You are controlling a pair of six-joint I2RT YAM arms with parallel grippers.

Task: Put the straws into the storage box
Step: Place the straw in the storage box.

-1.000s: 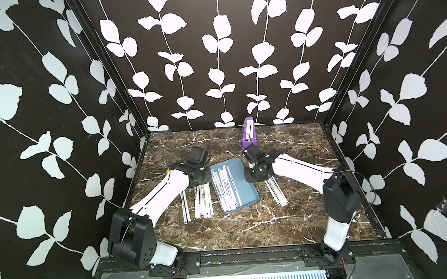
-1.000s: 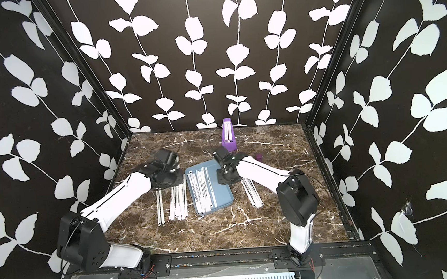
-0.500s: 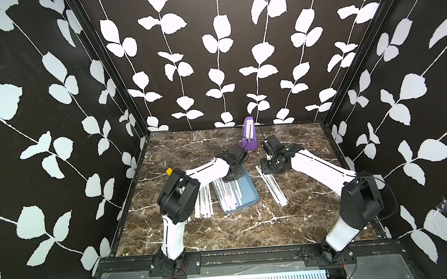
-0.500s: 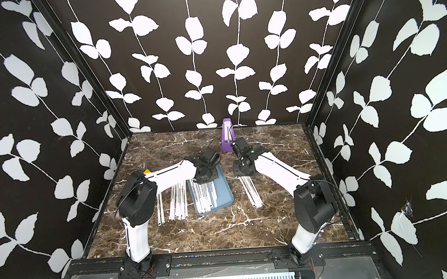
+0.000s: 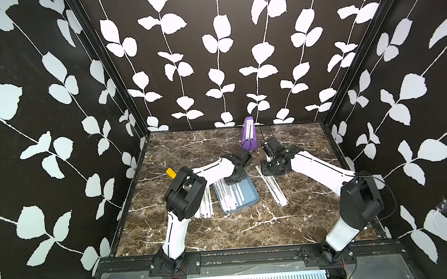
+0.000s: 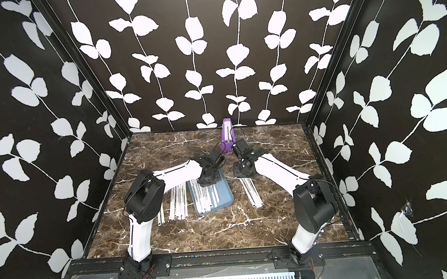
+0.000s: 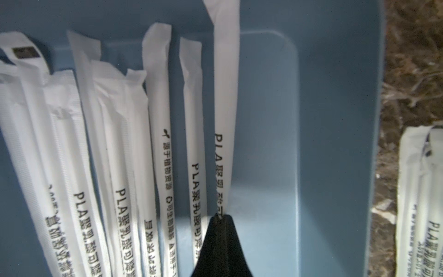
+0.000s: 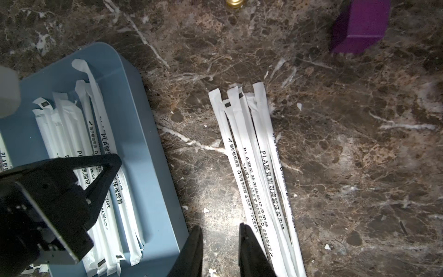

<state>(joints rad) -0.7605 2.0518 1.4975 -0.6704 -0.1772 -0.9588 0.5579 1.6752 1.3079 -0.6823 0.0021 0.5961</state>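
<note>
The light-blue storage box (image 5: 249,195) (image 6: 225,196) lies mid-table with several white wrapped straws (image 7: 158,120) in it. My left gripper (image 7: 220,217) (image 5: 235,177) hangs over the box's far end, shut on one straw (image 7: 225,96) that reaches along the box floor (image 7: 323,120). More straws lie on the marble left of the box (image 5: 205,203) and in a bundle on its right (image 8: 254,156) (image 5: 273,188). My right gripper (image 8: 220,229) (image 5: 269,169) is open and holds nothing. It hovers over bare marble between the box rim (image 8: 143,144) and that bundle.
A tall purple wedge (image 5: 249,133) (image 8: 359,26) stands at the back centre, just behind both grippers. The black leaf-patterned walls close in the marble table on three sides. Small paper scraps dot the marble near the right bundle.
My left gripper has swung from the box's left side to over its far end. My right gripper has drawn back from the box's far right corner to above the right bundle.
</note>
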